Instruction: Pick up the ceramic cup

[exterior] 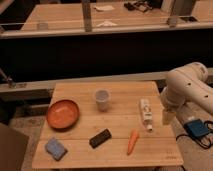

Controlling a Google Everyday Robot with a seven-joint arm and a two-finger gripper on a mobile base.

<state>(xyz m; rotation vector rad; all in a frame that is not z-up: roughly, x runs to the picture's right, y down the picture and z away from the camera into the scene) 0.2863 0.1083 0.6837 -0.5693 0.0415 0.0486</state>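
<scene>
End effector (167, 117), jaws parted, hangs beside table (120, 124), apart from ceramic cup (102, 99).

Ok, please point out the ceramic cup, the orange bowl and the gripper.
ceramic cup (102, 100): camera view, on its side wall.
orange bowl (63, 114): camera view, on its inner floor.
gripper (167, 118): camera view, on its lower tip, just off the right edge of the table (120, 125).

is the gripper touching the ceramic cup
Apart. Camera view shows the gripper at the table's right edge, the white bottle lying between it and the ceramic cup.
</scene>
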